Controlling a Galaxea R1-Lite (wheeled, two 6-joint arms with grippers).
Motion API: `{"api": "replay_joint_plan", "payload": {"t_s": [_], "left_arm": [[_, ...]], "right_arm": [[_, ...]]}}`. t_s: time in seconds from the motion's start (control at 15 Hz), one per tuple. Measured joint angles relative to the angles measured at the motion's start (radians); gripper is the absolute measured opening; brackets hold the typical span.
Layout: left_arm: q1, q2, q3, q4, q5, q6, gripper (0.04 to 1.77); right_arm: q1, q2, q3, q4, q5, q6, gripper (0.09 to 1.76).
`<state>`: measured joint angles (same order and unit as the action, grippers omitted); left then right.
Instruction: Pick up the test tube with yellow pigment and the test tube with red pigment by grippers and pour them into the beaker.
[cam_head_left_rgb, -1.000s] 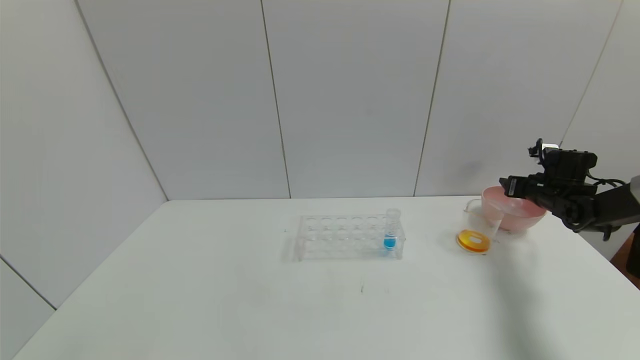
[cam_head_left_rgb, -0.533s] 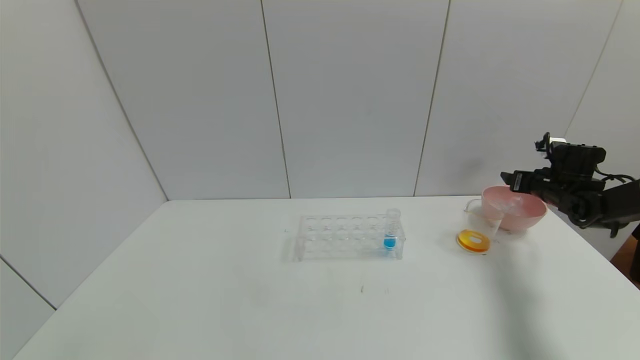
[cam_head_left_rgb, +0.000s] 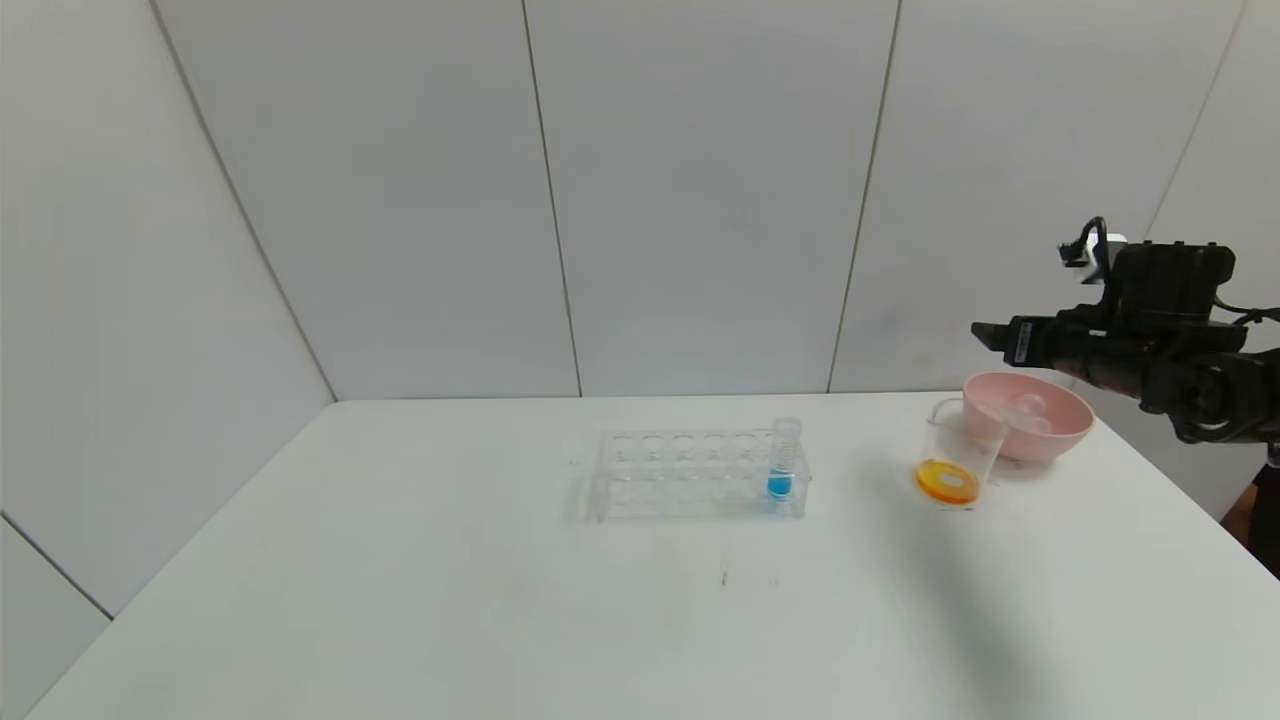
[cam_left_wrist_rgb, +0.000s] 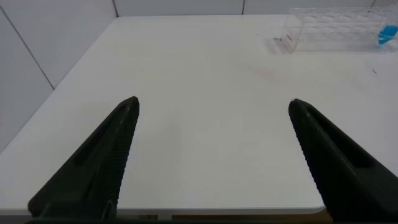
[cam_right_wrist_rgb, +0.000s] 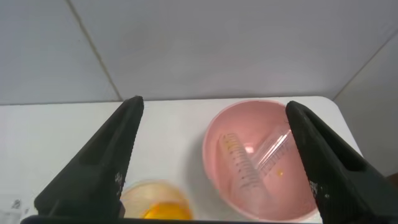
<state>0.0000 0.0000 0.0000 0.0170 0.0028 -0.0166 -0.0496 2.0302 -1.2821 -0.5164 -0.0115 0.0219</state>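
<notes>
Two emptied test tubes (cam_right_wrist_rgb: 261, 163) lie in a pink bowl (cam_head_left_rgb: 1070, 432); the beaker (cam_head_left_rgb: 958, 452) beside it on the bench (cam_head_left_rgb: 500, 600) holds orange liquid. The right claw (cam_right_wrist_rgb: 214, 162) hovers above them, wide open and empty. Dropping low while swinging away could topple the beaker; the left claw (cam_left_wrist_rgb: 214, 155), also open and empty, sits parked.

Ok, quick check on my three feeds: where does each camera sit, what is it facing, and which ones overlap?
Head view: on the robot's head, looking forward and down at the table; shows the right gripper raised above the pink bowl.
Left wrist view: on the left arm, low at the table's near edge; the open left gripper frames empty table, with the tube rack at the top right.
Right wrist view: on the right arm, looking down between open fingers at two emptied tubes in the bowl.
Shared: head and right wrist both show bowl and beaker.
</notes>
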Motion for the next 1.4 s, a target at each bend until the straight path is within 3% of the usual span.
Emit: {"api": "replay_joint_plan", "payload": {"t_s": [0.67,1.2,1.4], "left_arm": [[0.000,0.000,0.000,0.000,0.000,0.000,1.72],[0.000,0.000,0.000,0.000,0.000,0.000,1.72],[0.000,0.000,0.000,0.000,0.000,0.000,1.72]], "right_arm": [[0.164,-0.603,0.584,0.005,-0.008,0.002,1.69],[0.157,-1.038,0.887,0.011,-0.011,0.002,1.70],[0.151,-1.248,0.969,0.080,-0.011,0.001,1.70]]}}
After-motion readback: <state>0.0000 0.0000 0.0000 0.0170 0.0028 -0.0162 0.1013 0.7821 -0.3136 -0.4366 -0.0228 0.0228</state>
